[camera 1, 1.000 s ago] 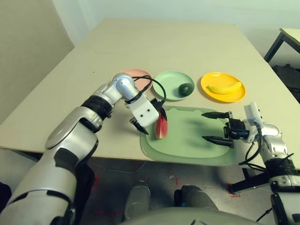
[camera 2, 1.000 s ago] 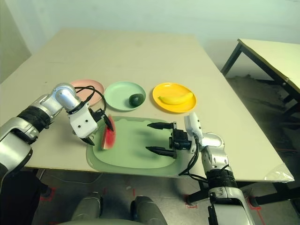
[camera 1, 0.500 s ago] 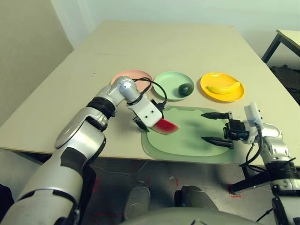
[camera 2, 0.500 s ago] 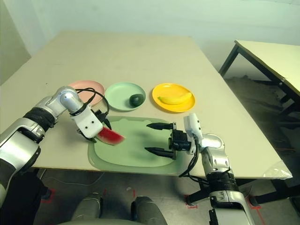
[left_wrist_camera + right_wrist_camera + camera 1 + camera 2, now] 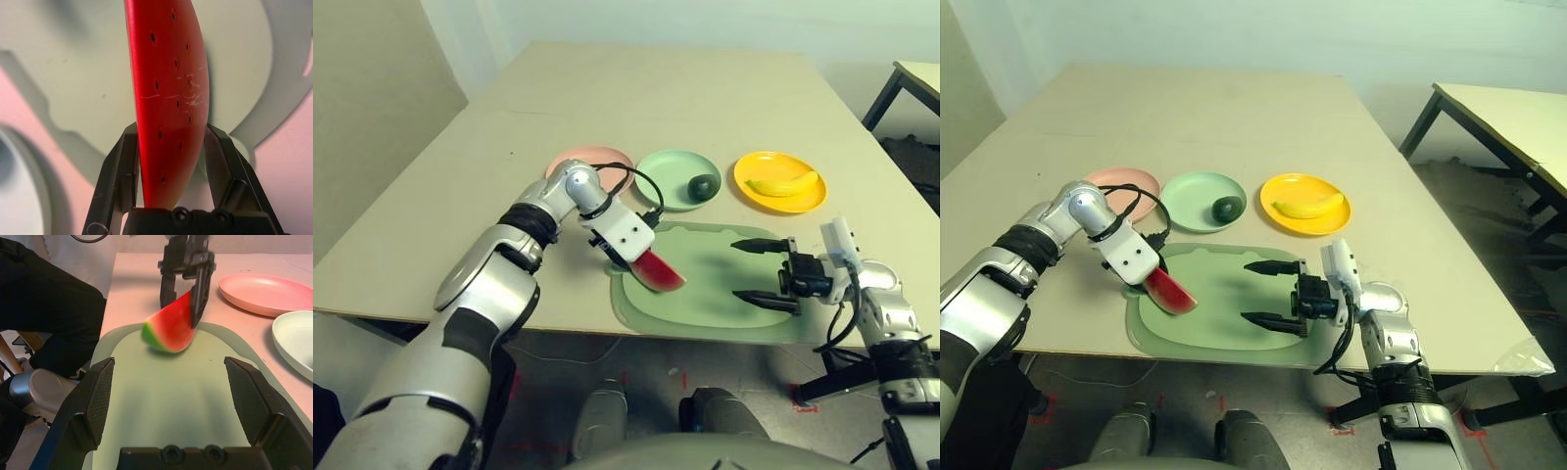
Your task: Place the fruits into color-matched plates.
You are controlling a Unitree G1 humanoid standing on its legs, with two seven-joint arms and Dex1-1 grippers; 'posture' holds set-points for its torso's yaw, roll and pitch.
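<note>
I am gripping the watermelon wedge [image 5: 168, 98] in the left claw [image 5: 171, 127] above the green mat [image 5: 705, 284], while keeping the right claw [image 5: 168, 362] wide and empty over the mat.

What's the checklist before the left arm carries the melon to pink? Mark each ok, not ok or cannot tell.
1. Left gripper shut on watermelon wedge, a finger on each side: ok
2. Pink plate free of fruit: cannot tell, left arm covers part of it
3. Wedge over pink plate: not ok, it is at the green mat
4. Avocado on mint plate: ok
5. Banana on yellow plate: ok
6. Right gripper open and empty: ok
</note>
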